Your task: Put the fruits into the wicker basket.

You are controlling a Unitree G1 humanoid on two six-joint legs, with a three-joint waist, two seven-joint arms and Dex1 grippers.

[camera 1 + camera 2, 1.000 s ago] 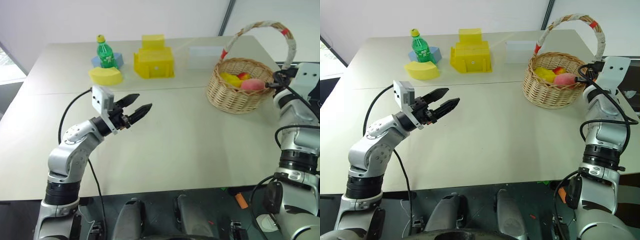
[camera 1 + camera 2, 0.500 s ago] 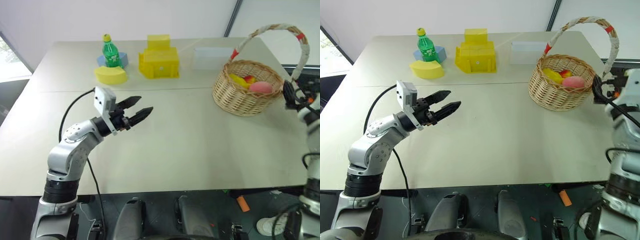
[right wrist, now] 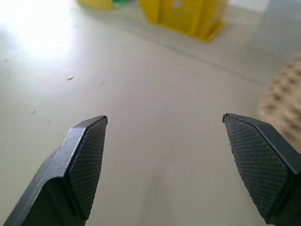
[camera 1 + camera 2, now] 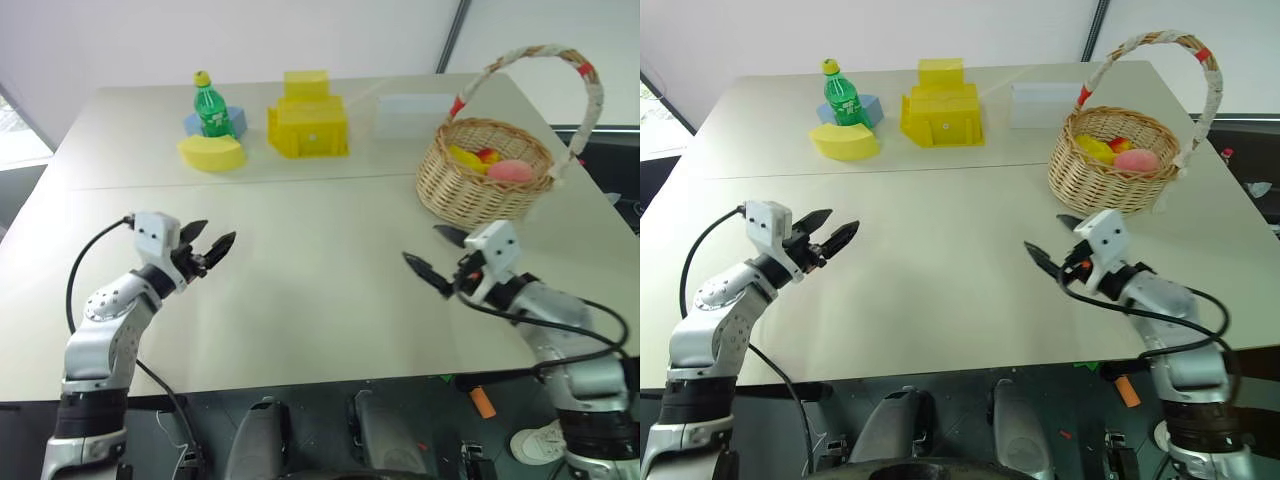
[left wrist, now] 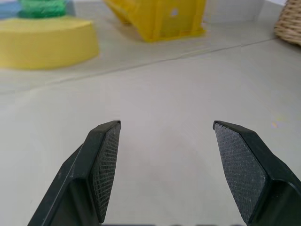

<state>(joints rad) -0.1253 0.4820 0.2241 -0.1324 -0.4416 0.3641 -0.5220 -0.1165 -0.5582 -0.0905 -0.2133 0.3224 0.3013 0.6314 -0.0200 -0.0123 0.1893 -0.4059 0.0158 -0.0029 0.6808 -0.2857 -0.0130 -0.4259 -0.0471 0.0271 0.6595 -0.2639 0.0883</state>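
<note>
Looking at the table, I see both arms low over its near part. The left gripper and right gripper both stand w/ jaws apart, nothing between them. The fruits (yellow ones, a red-yellow one, a pink peach) sit inside the wicker basket at the far right. I spot no loose fruit, so the task looks done imo. Risk: if I swing the right arm out, it could clip the basket handle & tip it, spilling fruit
</note>
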